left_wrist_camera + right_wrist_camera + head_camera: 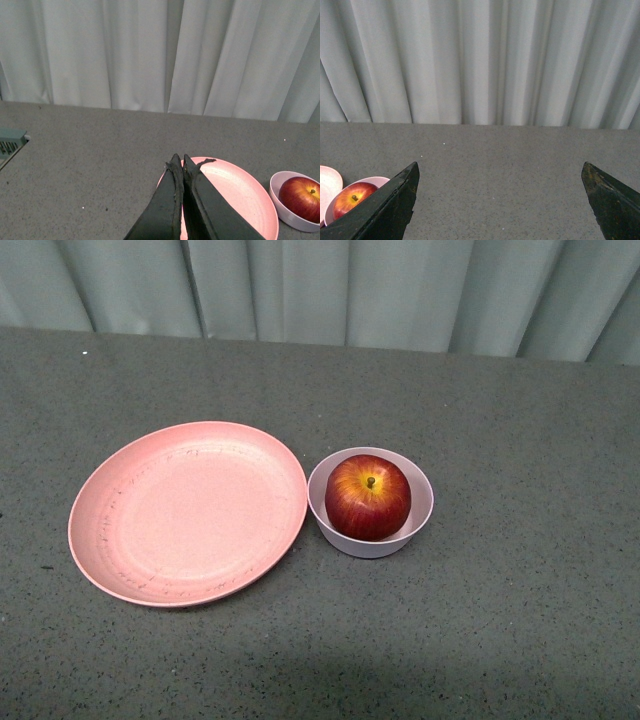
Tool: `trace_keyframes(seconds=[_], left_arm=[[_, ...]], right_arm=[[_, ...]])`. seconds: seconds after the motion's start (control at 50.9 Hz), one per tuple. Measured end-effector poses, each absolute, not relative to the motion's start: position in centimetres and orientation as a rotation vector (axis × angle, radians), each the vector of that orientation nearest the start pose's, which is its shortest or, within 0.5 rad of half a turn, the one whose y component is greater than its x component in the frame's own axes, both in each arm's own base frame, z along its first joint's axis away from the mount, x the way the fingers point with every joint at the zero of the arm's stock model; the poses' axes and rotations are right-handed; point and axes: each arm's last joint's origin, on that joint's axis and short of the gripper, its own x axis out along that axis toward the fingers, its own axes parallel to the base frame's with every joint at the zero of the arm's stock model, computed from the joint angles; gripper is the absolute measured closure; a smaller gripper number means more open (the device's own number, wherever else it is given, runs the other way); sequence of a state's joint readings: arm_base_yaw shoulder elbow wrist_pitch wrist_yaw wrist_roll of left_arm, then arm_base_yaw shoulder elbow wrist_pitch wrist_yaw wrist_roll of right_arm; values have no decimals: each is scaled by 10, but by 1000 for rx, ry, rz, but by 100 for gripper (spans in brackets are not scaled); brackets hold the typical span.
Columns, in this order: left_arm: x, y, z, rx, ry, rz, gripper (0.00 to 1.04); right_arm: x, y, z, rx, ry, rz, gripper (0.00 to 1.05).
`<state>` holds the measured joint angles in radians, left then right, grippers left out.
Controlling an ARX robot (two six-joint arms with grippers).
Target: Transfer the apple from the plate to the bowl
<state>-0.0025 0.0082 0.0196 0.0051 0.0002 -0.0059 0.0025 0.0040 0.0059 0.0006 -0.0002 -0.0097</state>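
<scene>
1. Front view. Grey speckled tabletop fills the near ground, matte and slightly grainy. On it sits the plate, wide, shallow, round, salmon-pink, with dark scuff marks ringing its inner slope. Just beside its right edge, nearly touching, stands the bowl, small, deep, pale pink-lilac, plain matte walls. The apple rests inside the bowl, glossy dark red, with a yellow-orange patch around a short stem that points up. Pale pleated curtain hangs behind the table's far edge. Neither arm shows in this view.

2. Left wrist view. Left gripper sits closest to the lens: two dark, rough-edged fingers pressed together along their length, nothing between them, tips in line with the plate's far rim. To the right of the plate, the bowl with the apple in it shows at the frame edge, partly cut off. A pale green vented object sits at the opposite table edge, seen only from this camera. The curtain takes up the upper half.

3. Right wrist view. Right gripper has its two dark wedge-shaped fingers spread wide apart with only bare tabletop between them. Past one finger, the apple sits in the bowl, with a sliver of plate beside it. The curtain folds stand behind.
</scene>
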Motion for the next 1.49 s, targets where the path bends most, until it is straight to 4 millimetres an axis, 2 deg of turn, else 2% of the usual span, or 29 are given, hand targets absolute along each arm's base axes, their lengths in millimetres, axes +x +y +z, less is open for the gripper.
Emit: trace_keyframes(seconds=[0.609, 0.688, 0.825, 1.041, 1.14, 1.493], left_arm=[[97, 0, 170, -6, -17, -3, 100], [97, 0, 170, -5, -17, -3, 88], [97, 0, 170, -5, -17, -3, 57], [97, 0, 170, -5, -17, -3, 25], [97, 0, 170, -4, -17, -3, 5], [97, 0, 170, -4, -17, -3, 7]], right_arm=[[98, 0, 165, -10, -2, 3, 9], [98, 0, 165, -10, -2, 3, 9], [98, 0, 165, -10, -2, 3, 9], [98, 0, 165, -10, -2, 3, 9], [98, 0, 165, -10, -2, 3, 9], [98, 0, 165, -10, -2, 3, 9]])
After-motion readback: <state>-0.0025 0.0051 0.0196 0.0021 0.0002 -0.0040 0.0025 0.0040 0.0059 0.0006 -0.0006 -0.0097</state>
